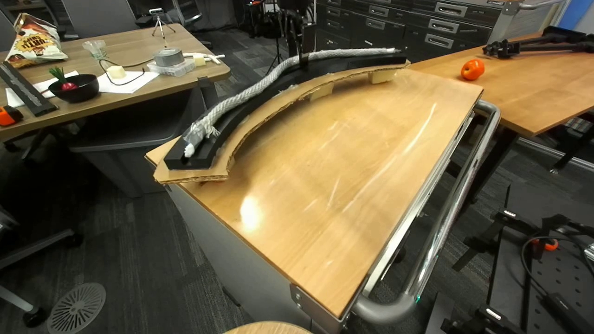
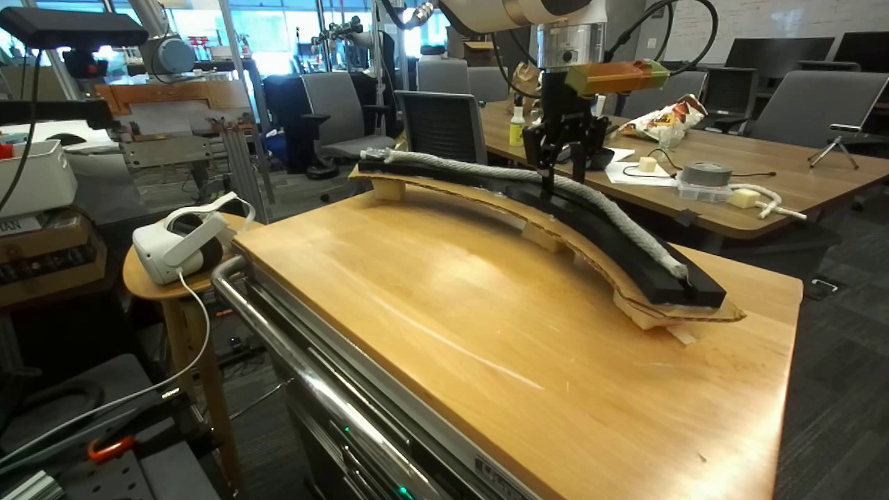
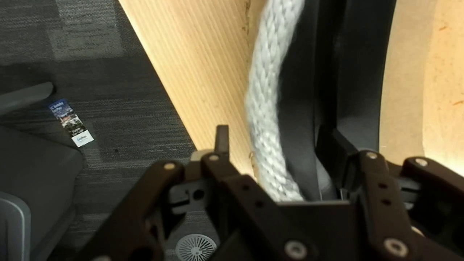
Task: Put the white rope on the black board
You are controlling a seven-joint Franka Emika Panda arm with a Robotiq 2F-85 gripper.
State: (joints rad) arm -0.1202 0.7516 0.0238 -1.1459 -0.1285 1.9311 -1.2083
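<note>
Tool [image 2: 562, 179] wide, jaws well apart, pointing down over the middle stretch of the board [image 2: 604, 232]. In the wrist view we see the rope [image 3: 266, 94] running between them with a gap on either side; one finger [image 3: 222, 139] shows against the desk [image 3: 195, 72] outside the curve, the other over the board's groove. Contact between fingers and board: we cannot tell.

Rope lies lengthwise along the board in both exterior views, nearly end to end. From the wrist view we note it following the outer side of the arc, covering the outer edge there, groove in plain sight beside it. Its tufted, shiny-wrapped end rests at the board's near end in an exterior view [image 1: 197, 131]; the plain end stops just short of the opposite tip.

Board sits on a cardboard strip [image 1: 192, 176] of like curve, propped on pale blocks [image 2: 544, 237] above the desk. A metal rail [image 1: 446, 218] runs along one side.

We also log, on a second desk [image 1: 134, 44], a chip bag [image 1: 37, 41], black bowl [image 1: 76, 90] and tape roll [image 1: 168, 57]; on a stool [image 2: 149, 290], a white headset [image 2: 163, 251].
</note>
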